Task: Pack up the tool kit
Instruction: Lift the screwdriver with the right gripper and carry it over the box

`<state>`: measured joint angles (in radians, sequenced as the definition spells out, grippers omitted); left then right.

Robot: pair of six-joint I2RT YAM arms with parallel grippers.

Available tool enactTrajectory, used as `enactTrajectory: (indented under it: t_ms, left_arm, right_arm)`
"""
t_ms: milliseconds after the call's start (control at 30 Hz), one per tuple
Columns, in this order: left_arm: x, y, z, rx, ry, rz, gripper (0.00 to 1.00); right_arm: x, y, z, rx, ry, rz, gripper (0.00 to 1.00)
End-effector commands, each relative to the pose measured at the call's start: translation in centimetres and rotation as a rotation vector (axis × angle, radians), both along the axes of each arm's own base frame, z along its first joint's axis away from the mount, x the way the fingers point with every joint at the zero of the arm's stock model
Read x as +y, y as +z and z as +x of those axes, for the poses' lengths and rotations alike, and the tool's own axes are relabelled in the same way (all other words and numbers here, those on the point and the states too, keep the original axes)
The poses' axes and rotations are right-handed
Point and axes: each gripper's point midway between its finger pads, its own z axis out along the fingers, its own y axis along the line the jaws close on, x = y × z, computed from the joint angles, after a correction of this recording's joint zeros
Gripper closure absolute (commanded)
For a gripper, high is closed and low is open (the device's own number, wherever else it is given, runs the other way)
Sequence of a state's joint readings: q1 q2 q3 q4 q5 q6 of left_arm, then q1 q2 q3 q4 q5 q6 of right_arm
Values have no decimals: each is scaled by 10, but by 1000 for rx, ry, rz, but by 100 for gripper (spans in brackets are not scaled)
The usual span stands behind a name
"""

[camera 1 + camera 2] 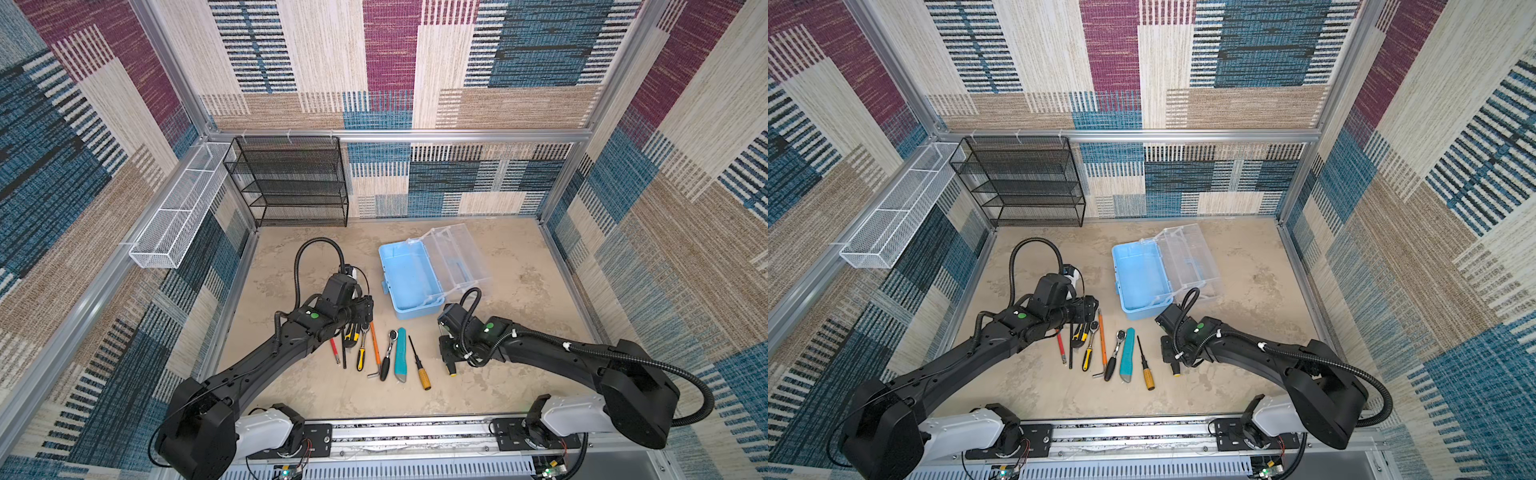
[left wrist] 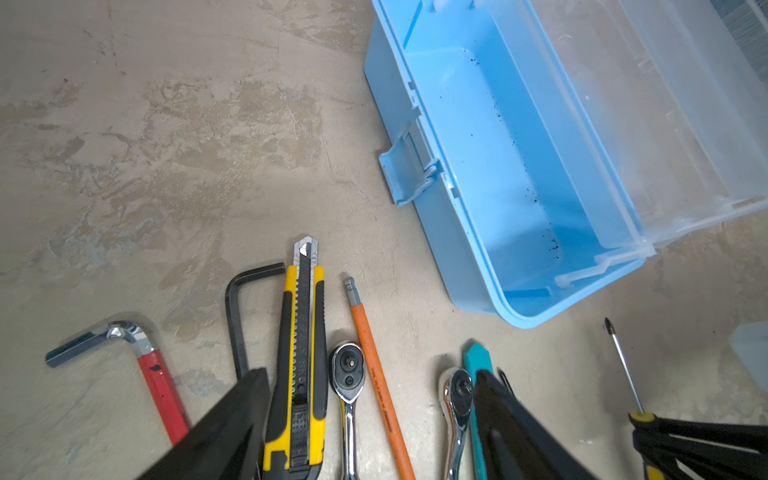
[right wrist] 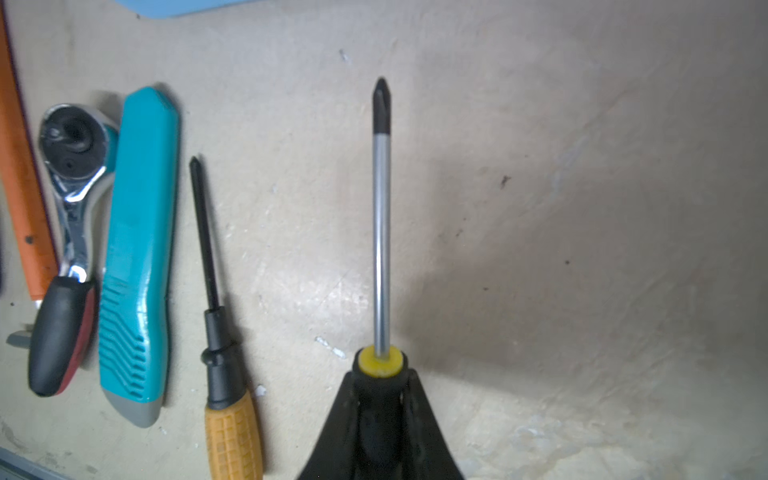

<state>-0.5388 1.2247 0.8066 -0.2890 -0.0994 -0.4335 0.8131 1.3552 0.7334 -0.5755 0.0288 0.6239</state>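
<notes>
Toolbox [image 1: 409, 278] sat open and empty on the table [image 1: 490, 305], long axis running away from the robot. Right gripper [image 3: 380, 395] was clamped on a screwdriver [image 3: 381, 228], the box lying just ahead and left of its tip. Left gripper [image 2: 370, 378] hung with jaws apart over the yellow utility knife [image 2: 301, 353].

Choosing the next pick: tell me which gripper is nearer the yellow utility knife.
Left. The left gripper hangs open over the yellow utility knife; the right gripper is several tools away, shut on a screwdriver.
</notes>
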Motion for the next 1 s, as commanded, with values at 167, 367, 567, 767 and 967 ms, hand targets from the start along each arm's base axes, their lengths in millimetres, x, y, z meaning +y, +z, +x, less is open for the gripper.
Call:
enactTrajectory:
  t_ms: [167,367,567,767,967]
  left_arm:
    - [7,11,3,-103,18,-11,21]
    - [9,10,-1,-143,22,-41,21]
    - [7,6,-1,-109,4,-14,21]
    - [-3,7,0,-95,-61,1,20]
    - [-9,6,-3,-51,-118,21,17]
  right_arm:
    - [46,44,18,-115,93,201,95]
    - [64,55,15,-133,169,277,96]
    - [79,78,16,-185,225,368,96]
    - [77,93,33,-219,211,383,95]
    - [59,122,74,-319,185,368,95]
